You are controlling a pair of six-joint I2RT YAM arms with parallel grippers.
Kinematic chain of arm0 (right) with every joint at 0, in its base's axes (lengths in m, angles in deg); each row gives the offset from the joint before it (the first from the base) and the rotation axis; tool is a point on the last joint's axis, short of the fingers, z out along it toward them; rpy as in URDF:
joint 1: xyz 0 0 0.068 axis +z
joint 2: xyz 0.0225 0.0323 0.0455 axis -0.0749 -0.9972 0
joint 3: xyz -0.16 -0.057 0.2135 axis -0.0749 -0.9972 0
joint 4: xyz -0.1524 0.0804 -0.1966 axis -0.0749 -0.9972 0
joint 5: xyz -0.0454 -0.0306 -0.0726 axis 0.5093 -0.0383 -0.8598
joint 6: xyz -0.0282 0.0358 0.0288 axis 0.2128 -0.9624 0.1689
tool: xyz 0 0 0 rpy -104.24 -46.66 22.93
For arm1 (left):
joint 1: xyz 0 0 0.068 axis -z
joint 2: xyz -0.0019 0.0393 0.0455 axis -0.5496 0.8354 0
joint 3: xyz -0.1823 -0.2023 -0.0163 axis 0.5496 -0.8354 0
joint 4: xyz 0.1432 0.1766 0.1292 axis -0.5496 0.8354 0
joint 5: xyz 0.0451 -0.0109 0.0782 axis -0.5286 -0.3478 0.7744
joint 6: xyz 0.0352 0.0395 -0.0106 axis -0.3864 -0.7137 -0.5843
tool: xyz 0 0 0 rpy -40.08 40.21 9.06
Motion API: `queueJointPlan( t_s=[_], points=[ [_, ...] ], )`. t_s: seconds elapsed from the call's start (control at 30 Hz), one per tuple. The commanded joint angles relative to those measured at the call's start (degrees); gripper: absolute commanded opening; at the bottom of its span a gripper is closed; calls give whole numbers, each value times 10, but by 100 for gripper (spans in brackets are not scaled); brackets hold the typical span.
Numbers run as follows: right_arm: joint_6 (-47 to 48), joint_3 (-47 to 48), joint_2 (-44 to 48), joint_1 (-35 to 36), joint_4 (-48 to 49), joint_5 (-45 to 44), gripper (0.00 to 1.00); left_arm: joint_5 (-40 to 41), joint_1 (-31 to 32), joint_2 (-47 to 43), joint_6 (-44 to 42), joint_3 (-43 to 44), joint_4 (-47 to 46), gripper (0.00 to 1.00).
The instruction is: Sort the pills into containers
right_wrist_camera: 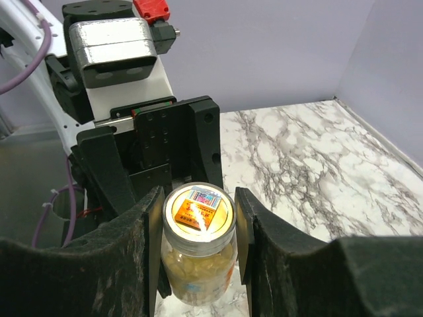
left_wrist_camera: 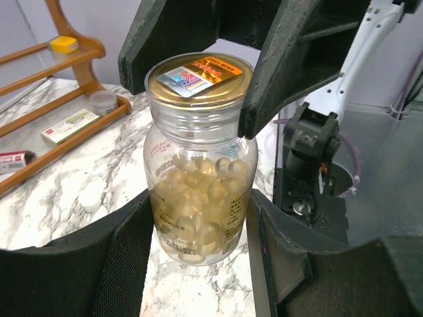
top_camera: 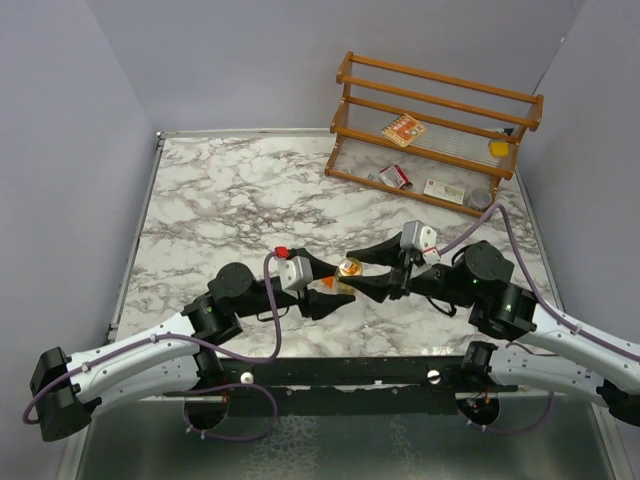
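Observation:
A clear jar (left_wrist_camera: 198, 191) full of pale yellow pills, with a gold lid (right_wrist_camera: 198, 208) bearing an orange label, is held up above the table's near middle (top_camera: 349, 268). My left gripper (left_wrist_camera: 200, 221) is shut on the jar's lower body, one pad on each side. From the opposite side my right gripper (right_wrist_camera: 198, 218) is shut on the lid, its black fingers (left_wrist_camera: 284, 59) pressing the rim. The two grippers (top_camera: 335, 288) (top_camera: 368, 272) meet there. The jar's base does not touch the marble.
A wooden rack (top_camera: 440, 120) stands at the back right, holding flat red-and-white packets (top_camera: 395, 177), a grey round tin (top_camera: 479, 198) and a small yellow item (top_camera: 498, 148). The marble table (top_camera: 230, 190) stretches to the left and behind. Purple-grey walls enclose it.

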Motion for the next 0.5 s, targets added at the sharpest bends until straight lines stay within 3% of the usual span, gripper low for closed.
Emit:
queueJointPlan(
  t_s=[0.0,0.47],
  points=[
    [29,-13,-26,4,-66,-51,1,121,-6,-38,17,30,-69,0],
    [14,-28,-95,4,1,-93,1,145,-6,-24,-8,30,-85,0]
  ],
)
